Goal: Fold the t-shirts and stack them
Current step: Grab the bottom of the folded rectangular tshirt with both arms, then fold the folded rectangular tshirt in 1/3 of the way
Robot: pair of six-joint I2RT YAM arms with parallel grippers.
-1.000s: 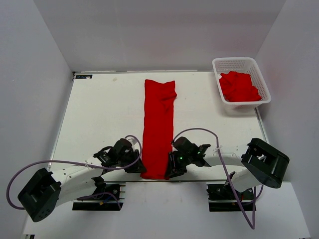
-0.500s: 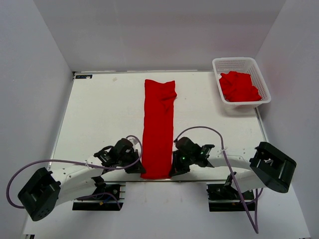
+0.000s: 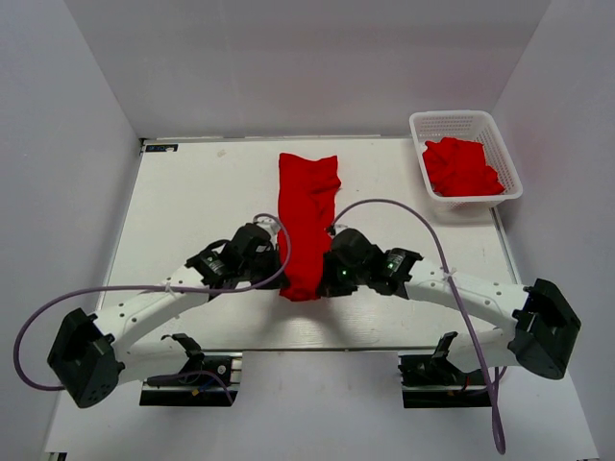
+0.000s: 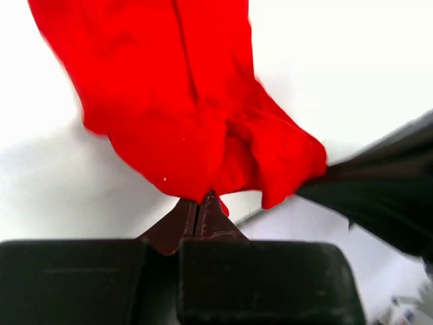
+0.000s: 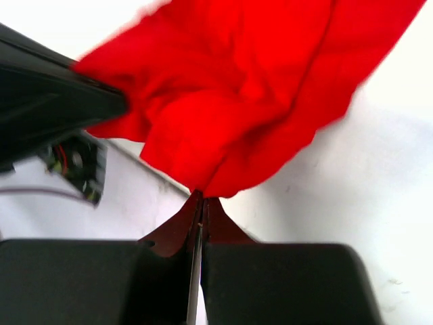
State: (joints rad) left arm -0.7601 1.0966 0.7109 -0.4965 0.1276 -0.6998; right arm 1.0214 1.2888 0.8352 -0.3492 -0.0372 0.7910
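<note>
White table (image 3: 192, 211), left fingers (image 4: 191, 215) and right fingers (image 5: 188, 223) pinching t-shirt (image 3: 307, 206) hem, basket (image 3: 452, 117) only overhead

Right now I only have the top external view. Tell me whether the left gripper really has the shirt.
Observer: Yes. In the left wrist view, the left gripper is shut, with the t-shirt edge pinched at its tips.
Operator: Check the right one.
Observer: In its own wrist view, the right gripper is also shut on the t-shirt.
Operator: Describe the cloth there.
Observer: It is bunched into folds just above the tips, not flat.
</note>
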